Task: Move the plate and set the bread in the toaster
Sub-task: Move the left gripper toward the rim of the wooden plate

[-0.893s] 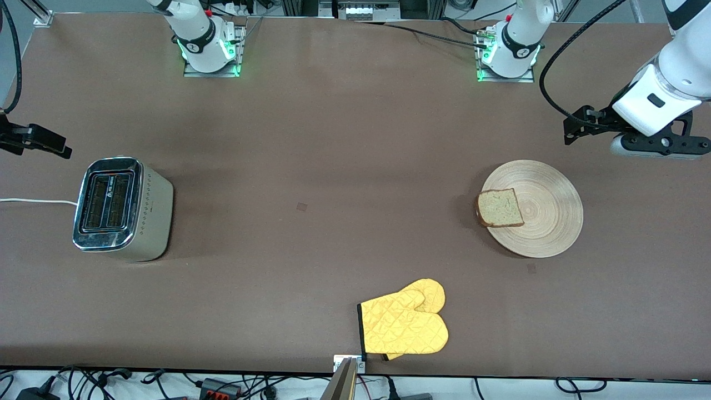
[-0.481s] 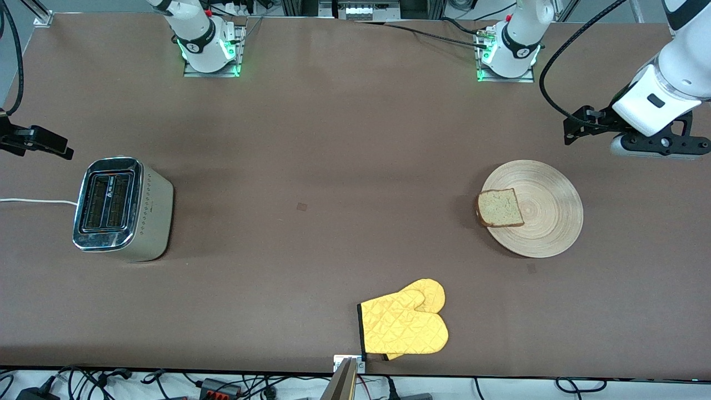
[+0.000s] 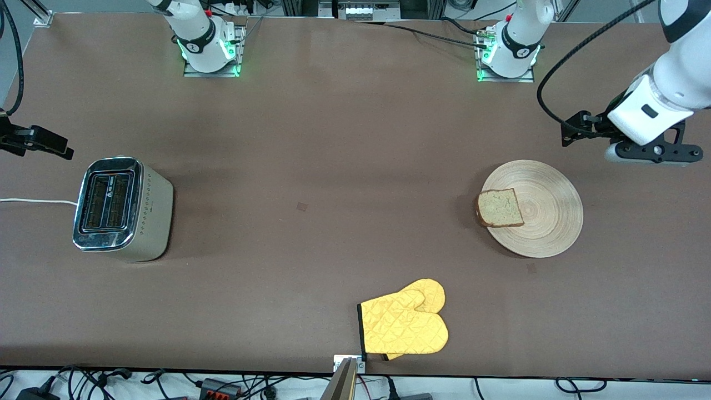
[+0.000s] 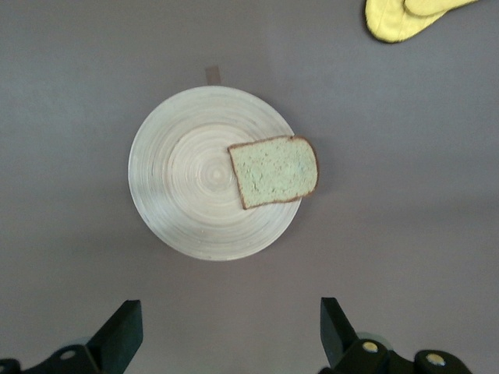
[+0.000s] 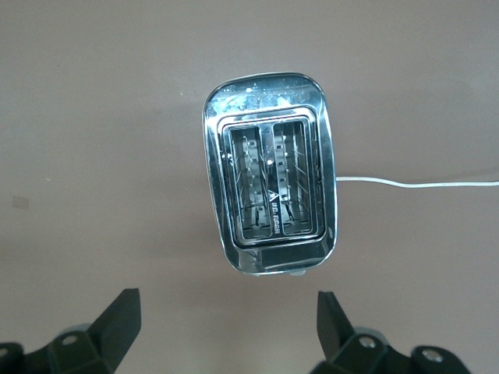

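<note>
Yellow quilted oven mitts (image 3: pixel 404 325), two stacked, flat on brown table (image 3: pixel 333 166) close to edge nearest front cam, approx mid-length, black-trimmed cuffs twd right arm's end. Small dark square marks on table (image 3: pixel 301 206) nr centre. Mitt tips also in left wrist view (image 4: pixel 405 14).

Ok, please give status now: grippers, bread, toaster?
Left gripper open above plate. Right gripper open above toaster. Bread on plate, untouched.
</note>
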`<act>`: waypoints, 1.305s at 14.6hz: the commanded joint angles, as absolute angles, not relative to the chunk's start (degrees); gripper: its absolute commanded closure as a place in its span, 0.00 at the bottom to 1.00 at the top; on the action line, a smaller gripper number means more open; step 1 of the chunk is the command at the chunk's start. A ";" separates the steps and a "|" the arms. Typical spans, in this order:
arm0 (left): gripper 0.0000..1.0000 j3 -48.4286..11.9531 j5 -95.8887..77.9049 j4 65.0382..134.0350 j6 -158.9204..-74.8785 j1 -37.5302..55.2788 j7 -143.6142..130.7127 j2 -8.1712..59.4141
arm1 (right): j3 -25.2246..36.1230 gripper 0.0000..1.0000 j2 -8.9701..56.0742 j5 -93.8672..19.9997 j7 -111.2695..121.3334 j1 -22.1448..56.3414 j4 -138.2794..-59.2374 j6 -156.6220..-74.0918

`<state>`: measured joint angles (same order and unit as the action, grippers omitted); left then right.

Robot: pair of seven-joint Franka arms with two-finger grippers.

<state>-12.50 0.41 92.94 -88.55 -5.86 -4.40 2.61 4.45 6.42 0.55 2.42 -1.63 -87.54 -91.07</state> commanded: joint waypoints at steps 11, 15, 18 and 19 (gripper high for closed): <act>0.00 -12.48 -11.76 88.86 -91.40 -27.58 19.83 20.11 | 4.04 0.00 6.33 -0.35 2.90 -1.67 -86.57 -90.26; 0.00 -12.48 -18.43 88.94 -91.76 -35.13 28.37 26.70 | 3.96 0.00 6.33 -0.35 2.72 -0.80 -86.48 -90.18; 0.00 -12.39 -23.46 88.95 -93.41 -39.18 35.48 33.28 | 3.96 0.00 6.33 -0.35 2.72 -0.70 -86.48 -90.18; 0.00 -12.48 -24.16 89.38 -94.47 -40.07 37.51 34.96 | 3.96 0.00 6.33 -0.35 2.72 -0.70 -86.48 -90.18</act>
